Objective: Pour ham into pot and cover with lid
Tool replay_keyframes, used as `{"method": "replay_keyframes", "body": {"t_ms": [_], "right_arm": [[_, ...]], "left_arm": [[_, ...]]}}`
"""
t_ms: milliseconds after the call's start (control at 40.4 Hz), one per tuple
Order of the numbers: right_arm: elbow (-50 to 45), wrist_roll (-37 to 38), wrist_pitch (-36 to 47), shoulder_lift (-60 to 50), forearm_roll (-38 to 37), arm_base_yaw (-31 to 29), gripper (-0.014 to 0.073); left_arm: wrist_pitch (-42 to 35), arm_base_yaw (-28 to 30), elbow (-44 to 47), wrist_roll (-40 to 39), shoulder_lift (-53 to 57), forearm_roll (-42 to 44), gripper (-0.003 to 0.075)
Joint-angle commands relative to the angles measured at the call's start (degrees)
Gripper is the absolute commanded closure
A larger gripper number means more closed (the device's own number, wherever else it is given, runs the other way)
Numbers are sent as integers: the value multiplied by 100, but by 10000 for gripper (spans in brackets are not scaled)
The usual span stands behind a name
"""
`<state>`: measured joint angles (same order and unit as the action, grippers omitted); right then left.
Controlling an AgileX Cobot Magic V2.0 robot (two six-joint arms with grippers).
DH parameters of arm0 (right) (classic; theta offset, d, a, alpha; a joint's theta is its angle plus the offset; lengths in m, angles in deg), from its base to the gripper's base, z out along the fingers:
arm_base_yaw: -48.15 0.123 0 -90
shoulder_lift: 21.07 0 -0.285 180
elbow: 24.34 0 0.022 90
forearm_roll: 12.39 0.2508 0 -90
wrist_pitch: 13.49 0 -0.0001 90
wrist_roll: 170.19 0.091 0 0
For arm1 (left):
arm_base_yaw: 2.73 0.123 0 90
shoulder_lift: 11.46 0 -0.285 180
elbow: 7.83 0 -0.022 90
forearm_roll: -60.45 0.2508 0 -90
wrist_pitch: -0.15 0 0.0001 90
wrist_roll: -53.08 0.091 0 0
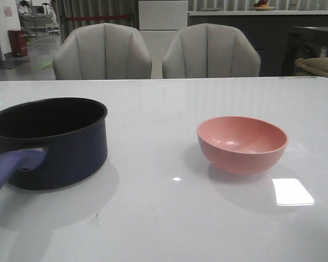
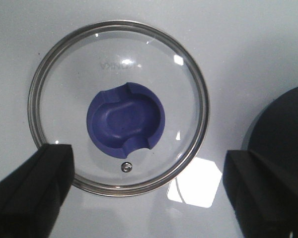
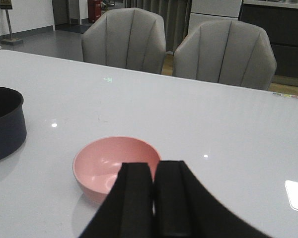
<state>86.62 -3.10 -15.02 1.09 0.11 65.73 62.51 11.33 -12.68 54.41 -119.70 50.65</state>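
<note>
On table (image 1: 164, 218): pot (image 1: 54, 142) handle points toward camera.

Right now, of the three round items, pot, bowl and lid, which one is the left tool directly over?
The lid: it lies flat on the table between the open left tool fingers. The pot is off to one side, the bowl elsewhere.

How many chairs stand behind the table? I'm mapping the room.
2: one chair behind the pot, the other chair behind the pink bowl. Others may be out of frame.
</note>
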Motion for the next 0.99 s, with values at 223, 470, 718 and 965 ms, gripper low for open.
{"method": "replay_keyframes", "body": {"t_ms": [223, 470, 718, 965], "right_arm": [[163, -22, 475, 29, 32, 9, 433], [163, -22, 475, 29, 32, 9, 433], [163, -22, 475, 29, 32, 9, 433], [163, -22, 475, 29, 32, 9, 433]], "left_arm": [[284, 16, -611, 74, -583, 133, 87], [209, 37, -611, 74, -815, 248, 87], [46, 37, -611, 97, -995, 248, 99], [35, 37, -611, 109, -1217, 236, 194]]}}
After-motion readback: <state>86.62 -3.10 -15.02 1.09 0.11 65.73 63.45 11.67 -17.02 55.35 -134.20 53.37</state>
